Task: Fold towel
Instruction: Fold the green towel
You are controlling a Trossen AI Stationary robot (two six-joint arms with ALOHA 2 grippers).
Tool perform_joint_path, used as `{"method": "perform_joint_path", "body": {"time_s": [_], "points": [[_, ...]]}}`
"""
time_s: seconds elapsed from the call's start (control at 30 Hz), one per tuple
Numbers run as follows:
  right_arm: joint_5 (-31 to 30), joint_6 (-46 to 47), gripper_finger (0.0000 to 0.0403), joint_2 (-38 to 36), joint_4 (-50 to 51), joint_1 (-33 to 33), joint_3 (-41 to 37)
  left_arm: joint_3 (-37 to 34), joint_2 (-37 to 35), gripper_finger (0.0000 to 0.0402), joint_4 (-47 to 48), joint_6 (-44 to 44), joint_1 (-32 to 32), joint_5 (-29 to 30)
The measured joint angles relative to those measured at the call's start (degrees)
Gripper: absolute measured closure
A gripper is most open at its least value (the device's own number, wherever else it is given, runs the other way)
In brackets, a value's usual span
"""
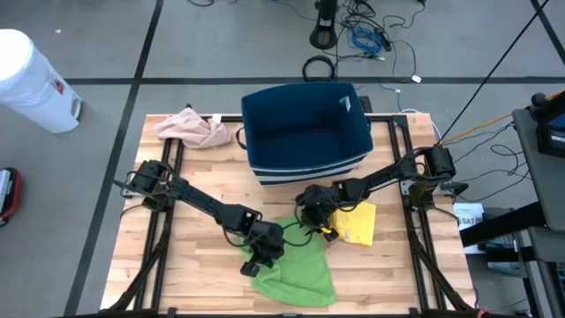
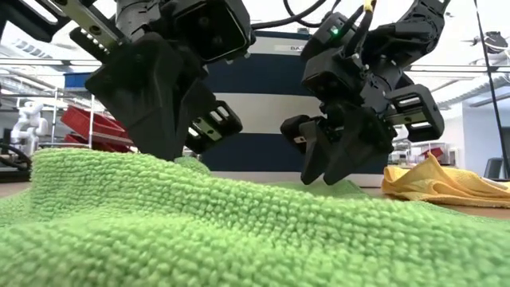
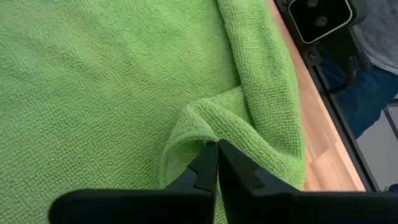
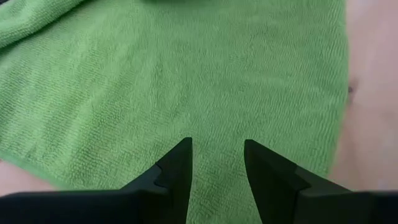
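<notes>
The green towel (image 1: 296, 272) lies rumpled on the wooden table near its front edge, and it fills the low view's foreground (image 2: 239, 231). My left gripper (image 1: 262, 256) stands at the towel's left edge, shut on a raised fold of it (image 3: 211, 130). My right gripper (image 1: 315, 219) is open and slants down over the towel's far part (image 4: 205, 81), with its fingers (image 4: 177, 165) just above the cloth. In the low view my left gripper (image 2: 171, 151) shows on the left and my right gripper (image 2: 339, 167) on the right. My left gripper pinches a raised ridge of the towel (image 3: 208, 132) between its two shut fingers, next to a turned-over edge (image 3: 267, 93). The fingers slant down from the table's left. The cloth bunches up at the tips, and the rest lies on the table. My right gripper stands low over the towel; I cannot tell whether its tips touch the cloth.
A dark blue bin (image 1: 305, 132) stands at the far middle of the table. A yellow cloth (image 1: 357, 221) lies right of my right gripper, and a pink cloth (image 1: 190, 128) lies at the far left. Bare wood (image 1: 194, 265) shows left of the towel.
</notes>
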State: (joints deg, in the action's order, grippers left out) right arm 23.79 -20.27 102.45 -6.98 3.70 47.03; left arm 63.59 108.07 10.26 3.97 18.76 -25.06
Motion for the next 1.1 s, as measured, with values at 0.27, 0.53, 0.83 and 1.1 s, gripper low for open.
{"method": "perform_joint_path", "body": {"time_s": [0.27, 0.53, 0.83, 1.1], "points": [[-4.83, -0.39, 0.0271, -0.01, 5.98, -1.08, 0.06, 0.0, 0.0, 0.0399, 2.34, 1.21, 2.32, -0.02], [-9.43, 0.76, 0.0271, -0.24, 10.74, -2.44, 0.33, 0.0, -0.02, 0.04, 8.31, 6.26, 5.32, -0.41], [-10.62, 3.09, 0.0271, -0.24, 13.7, -4.17, 0.28, 0.0, -0.04, 0.0401, 14.81, 10.76, 8.57, -0.26], [-10.71, 4.74, 0.0271, -0.23, 15.29, -4.63, 0.26, 0.0, -0.15, 0.0401, 18.21, 14.7, 9.06, 0.09]]}}
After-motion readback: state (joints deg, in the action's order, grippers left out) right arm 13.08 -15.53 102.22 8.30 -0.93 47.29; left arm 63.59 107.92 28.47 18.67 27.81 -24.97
